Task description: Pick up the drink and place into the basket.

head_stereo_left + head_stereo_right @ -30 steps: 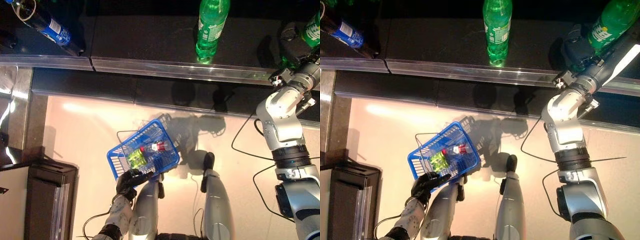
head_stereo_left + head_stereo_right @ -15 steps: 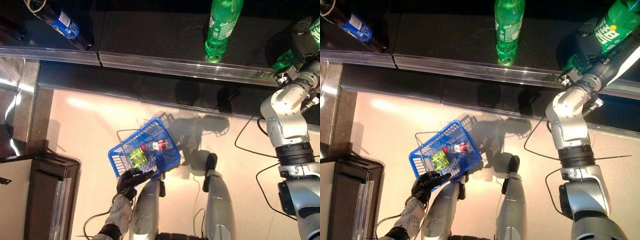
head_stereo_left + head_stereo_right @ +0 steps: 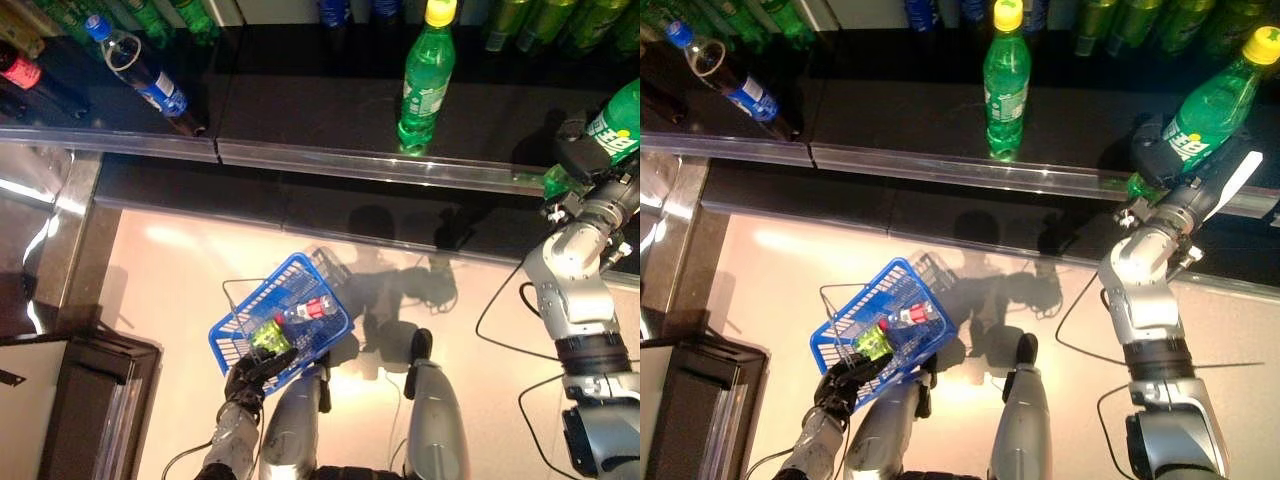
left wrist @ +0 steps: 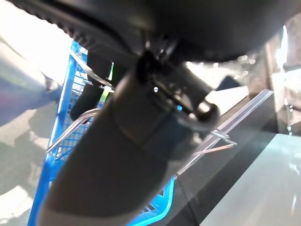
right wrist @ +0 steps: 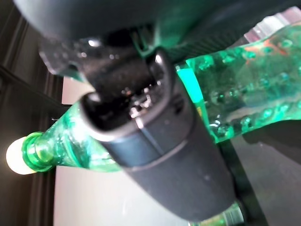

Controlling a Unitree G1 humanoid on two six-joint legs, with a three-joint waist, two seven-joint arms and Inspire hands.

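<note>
My right hand (image 3: 1157, 150) is up at the dark shelf on the right, shut on a green drink bottle (image 3: 1212, 98) with a yellow cap. The bottle leans, its base near the shelf's front edge. The right wrist view shows my thumb (image 5: 155, 141) pressed across the green bottle (image 5: 240, 101). Low down by my legs, my left hand (image 3: 250, 375) is curled round the wire handle of a blue basket (image 3: 318, 347). A small yellow-green item (image 3: 268, 337) and a small red-labelled bottle (image 3: 316, 307) lie inside it. The blue mesh (image 4: 59, 141) also shows in the left wrist view.
A second green bottle (image 3: 425, 80) stands mid-shelf, and a dark bottle with a blue label (image 3: 150, 82) leans at the left. More bottles line the shelf's back. The shelf has a shiny front rail (image 3: 320, 160). A black cabinet (image 3: 90, 400) stands at the lower left.
The camera has tilted, showing more of the shelf. My right hand and the green bottle have come slightly towards the shelf's front edge. The left hand and basket have moved and turned slightly.
</note>
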